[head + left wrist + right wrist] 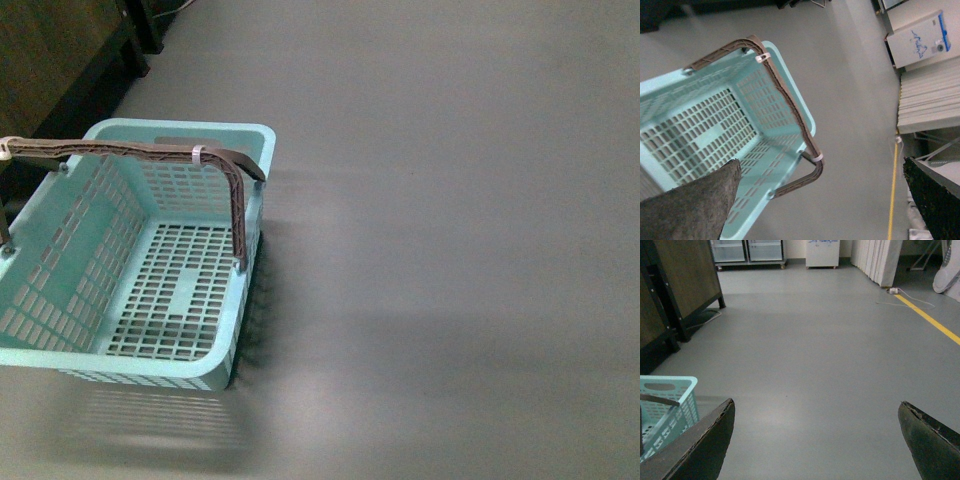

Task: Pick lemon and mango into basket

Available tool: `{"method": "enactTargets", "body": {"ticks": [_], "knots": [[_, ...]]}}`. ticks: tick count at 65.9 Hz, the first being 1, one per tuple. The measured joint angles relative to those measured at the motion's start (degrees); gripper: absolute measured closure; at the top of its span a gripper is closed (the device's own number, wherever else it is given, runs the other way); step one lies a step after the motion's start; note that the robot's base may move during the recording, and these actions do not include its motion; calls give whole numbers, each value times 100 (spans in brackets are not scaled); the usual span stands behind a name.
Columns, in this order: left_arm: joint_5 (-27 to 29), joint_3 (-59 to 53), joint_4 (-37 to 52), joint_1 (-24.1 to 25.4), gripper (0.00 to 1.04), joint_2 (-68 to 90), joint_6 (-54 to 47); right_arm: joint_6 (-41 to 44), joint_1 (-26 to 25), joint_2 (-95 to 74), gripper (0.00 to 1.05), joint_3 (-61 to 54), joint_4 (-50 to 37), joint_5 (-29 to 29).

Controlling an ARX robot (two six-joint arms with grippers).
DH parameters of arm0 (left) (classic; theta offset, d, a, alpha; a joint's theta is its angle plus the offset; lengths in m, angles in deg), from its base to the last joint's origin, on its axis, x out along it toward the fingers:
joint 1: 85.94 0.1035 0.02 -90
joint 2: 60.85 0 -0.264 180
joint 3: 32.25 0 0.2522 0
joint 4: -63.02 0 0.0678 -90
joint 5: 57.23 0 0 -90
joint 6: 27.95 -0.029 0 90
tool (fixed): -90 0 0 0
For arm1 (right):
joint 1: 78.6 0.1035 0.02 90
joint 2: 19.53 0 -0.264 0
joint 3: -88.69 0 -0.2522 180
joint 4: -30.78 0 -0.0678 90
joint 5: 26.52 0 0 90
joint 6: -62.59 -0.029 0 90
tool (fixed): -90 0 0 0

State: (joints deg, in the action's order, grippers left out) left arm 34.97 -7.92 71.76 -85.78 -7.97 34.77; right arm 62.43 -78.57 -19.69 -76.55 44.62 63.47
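The light turquoise basket (255, 140) stands empty on the grey floor at the left of the front view, one brown-grey handle (150, 152) raised over it. It also shows in the left wrist view (790, 80) and at the edge of the right wrist view (670, 385). My left gripper (822, 177) is open and empty, above the basket's corner. My right gripper (816, 421) is open and empty, over bare floor to the right of the basket. Neither arm shows in the front view. The lemon and the mango are out of view.
Dark wooden furniture (50, 50) stands behind the basket at the far left. In the right wrist view I see a dark cabinet (685, 280), a white appliance (822, 252), stacked white panels (880, 260), a yellow floor line (930, 320) and a cable (905, 300).
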Motion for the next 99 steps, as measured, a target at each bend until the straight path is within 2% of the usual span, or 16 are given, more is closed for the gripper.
{"method": "enactTargets", "body": {"ticks": [7,14,25,55,73,88,99], "knots": [[153,619,1261,-260,7,2015,616,0,0,-2,9,0,0,0],[256,1429,1786,-398,7,3888,1165,0,0,-2,9,0,0,0],[389,2583,1709,-503,7,5399,1460,0,0,-2,9,0,0,0],[553,5191,656,-824,7,7469,1849,0,0,-2,9,0,0,0],[597,5825,321,-844,8,8019,1921,0,0,-2,9,0,0,0],[621,6186,214,-811,45,8238,1961,0,0,-2,9,0,0,0],[640,6441,-42,-804,77,8358,2037,0,0,-2,9,0,0,0]]}}
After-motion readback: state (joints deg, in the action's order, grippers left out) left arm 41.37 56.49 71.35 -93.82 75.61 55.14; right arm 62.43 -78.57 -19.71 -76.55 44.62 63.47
